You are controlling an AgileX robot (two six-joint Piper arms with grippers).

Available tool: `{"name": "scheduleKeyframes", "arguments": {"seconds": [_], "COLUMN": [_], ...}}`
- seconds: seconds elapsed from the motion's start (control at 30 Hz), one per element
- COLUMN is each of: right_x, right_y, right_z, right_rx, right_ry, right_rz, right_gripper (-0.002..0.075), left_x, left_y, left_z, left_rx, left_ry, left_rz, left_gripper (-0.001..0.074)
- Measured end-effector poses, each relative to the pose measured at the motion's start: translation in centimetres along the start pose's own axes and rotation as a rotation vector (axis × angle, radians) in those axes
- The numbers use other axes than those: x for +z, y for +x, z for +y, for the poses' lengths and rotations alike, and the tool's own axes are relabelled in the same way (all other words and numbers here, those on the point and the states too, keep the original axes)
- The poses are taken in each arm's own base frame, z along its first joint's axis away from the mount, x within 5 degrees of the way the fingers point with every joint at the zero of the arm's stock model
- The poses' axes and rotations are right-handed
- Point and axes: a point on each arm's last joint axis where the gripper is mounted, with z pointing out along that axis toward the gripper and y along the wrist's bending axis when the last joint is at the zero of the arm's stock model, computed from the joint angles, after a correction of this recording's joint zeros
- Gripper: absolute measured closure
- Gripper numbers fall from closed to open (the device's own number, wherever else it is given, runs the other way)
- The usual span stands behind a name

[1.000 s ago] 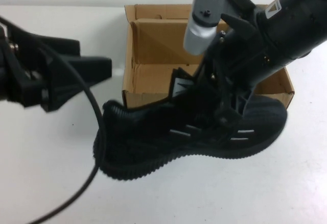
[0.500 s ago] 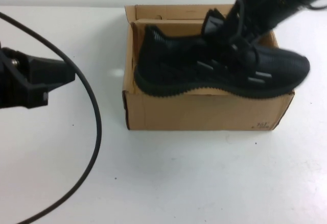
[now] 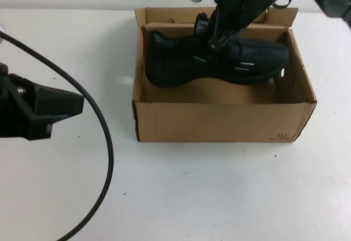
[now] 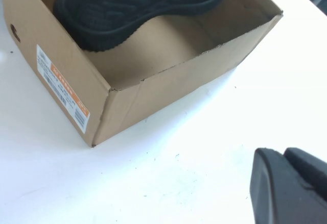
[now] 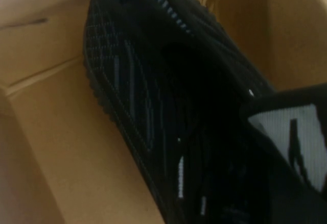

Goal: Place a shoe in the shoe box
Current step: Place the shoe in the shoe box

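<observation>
Bright, even overhead light washes the white tabletop (image 3: 219, 197) nearly to glare in the high view. The brown corrugated cardboard shoe box (image 3: 219, 121) casts only a soft shadow at its base, and its interior sits darker. The black lace-up sneaker (image 3: 214, 60) shows little surface detail. The right wrist view is dim, close and blurred; the left wrist view is sharp, its near corner in focus.
</observation>
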Motion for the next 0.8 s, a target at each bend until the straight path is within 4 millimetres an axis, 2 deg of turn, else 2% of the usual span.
{"name": "scheduleKeyframes", "arguments": {"seconds": [0.1, 0.3, 0.8], "right_x": [1.9, 4.0, 5.8], "right_y": [0.5, 1.3, 1.3], "right_z": [-0.5, -0.9, -2.4], "right_rx": [0.005, 0.017, 0.037], "right_ry": [-0.009, -0.026, 0.073], "right_rz": [0.018, 0.047, -0.043], "right_gripper": [0.07, 0.07, 0.07], "left_x": [0.0, 0.0, 0.0], "left_y": [0.0, 0.1, 0.2], "left_z": [0.0, 0.0, 0.0], "left_rx": [-0.001, 0.0, 0.005], "left_ry": [0.001, 0.002, 0.005], "left_rz": [0.004, 0.006, 0.017], "left_gripper": [0.0732, 0.0732, 0.0732]}}
